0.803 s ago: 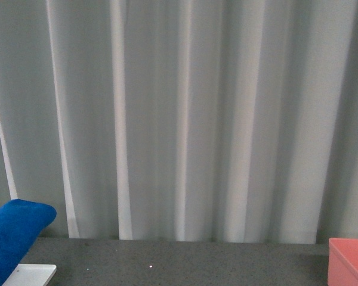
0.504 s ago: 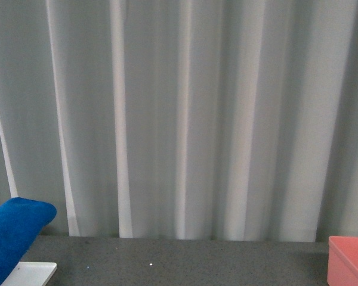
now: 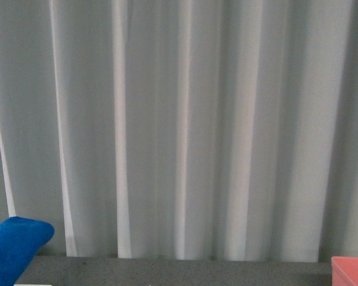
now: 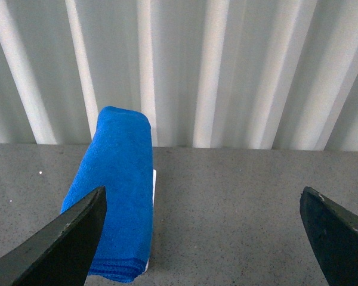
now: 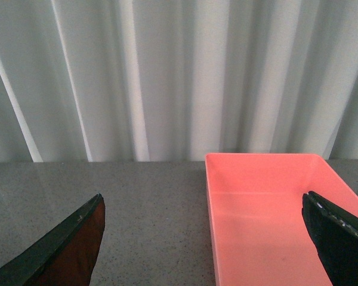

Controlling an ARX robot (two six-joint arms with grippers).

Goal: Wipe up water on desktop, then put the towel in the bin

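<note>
Left wrist view looks along the dark speckled desktop [image 4: 238, 202] toward a pale pleated curtain [image 4: 227, 65], with the towel [image 4: 118, 190] folded into a long blue roll that rises off the surface; a sliver of white base [image 4: 154, 179] shows just beside it, and what holds the cloth up is hidden. The left gripper [image 4: 203, 190] has its fingers [image 4: 59, 244] spread wide with nothing between them, and the towel sits beside one finger rather than centred in the gap. In the right wrist view the right gripper [image 5: 203, 195] is likewise spread and empty, facing the bin [image 5: 259, 157], which stands on the desktop with nothing visible in it. The front view catches only the towel's top and a corner of the bin, well apart at opposite edges. No wet patch can be made out anywhere on the desktop. By my judgement the task is at its very start: the towel is not yet picked up and no wiping is done. The next move calls for the left arm to shift sideways until the roll lies between its fingers, advance, and close firmly on the soft folded layers.
</note>
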